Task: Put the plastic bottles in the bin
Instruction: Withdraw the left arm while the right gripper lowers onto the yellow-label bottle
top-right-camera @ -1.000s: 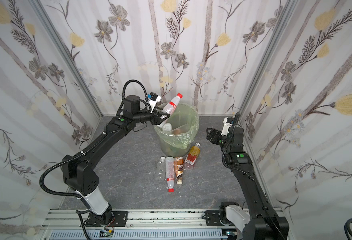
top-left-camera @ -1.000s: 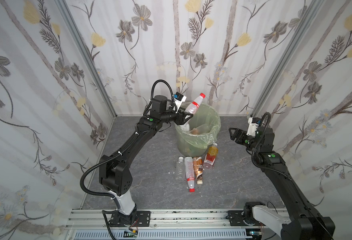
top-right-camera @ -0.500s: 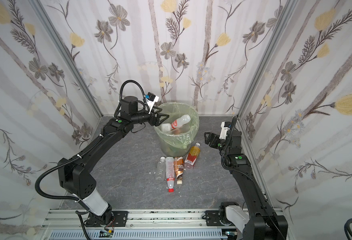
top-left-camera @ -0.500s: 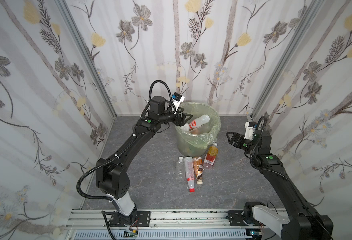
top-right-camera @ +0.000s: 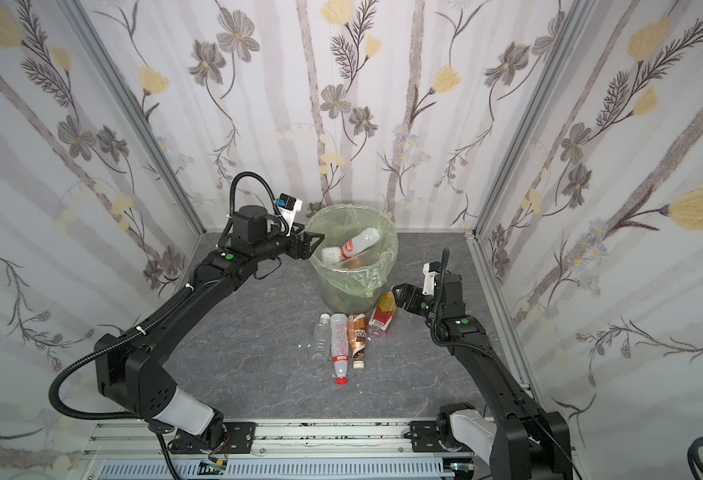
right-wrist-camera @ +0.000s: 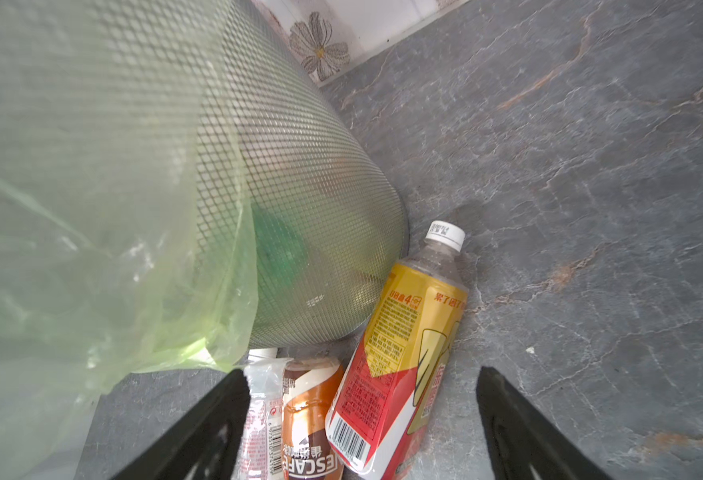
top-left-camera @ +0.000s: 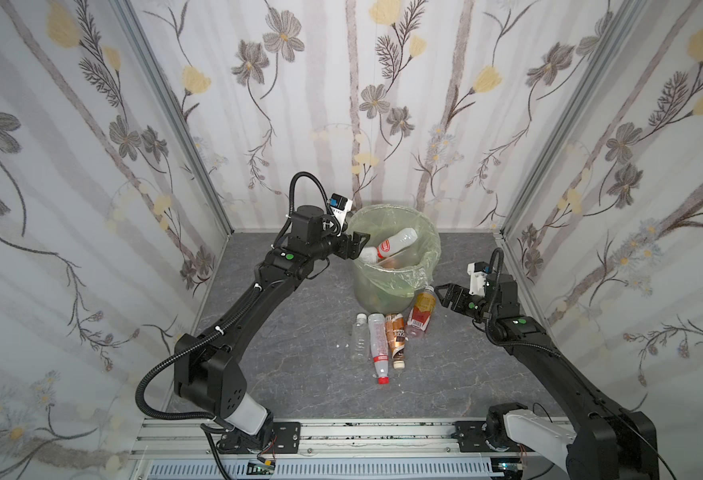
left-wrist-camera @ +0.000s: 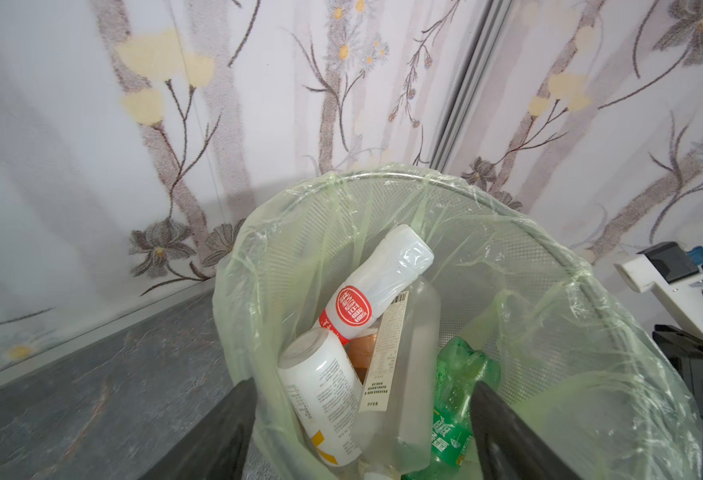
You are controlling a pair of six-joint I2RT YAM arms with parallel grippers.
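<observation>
The bin (top-left-camera: 395,291) holds several bottles, a red-labelled white bottle (top-left-camera: 395,243) topmost. The left gripper (top-left-camera: 363,246), jaws spread and empty, is at the bin's rim. The right gripper (top-left-camera: 440,296), also spread and empty, is near the bin's base by the amber-tea bottle (top-left-camera: 422,311). 3 other bottles (top-left-camera: 377,345) lie in front of the bin.

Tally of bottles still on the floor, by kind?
plain clear bottle: 1
clear bottle with red cap: 1
brown coffee bottle: 1
yellow-and-red labelled bottle: 1
Total: 4
</observation>
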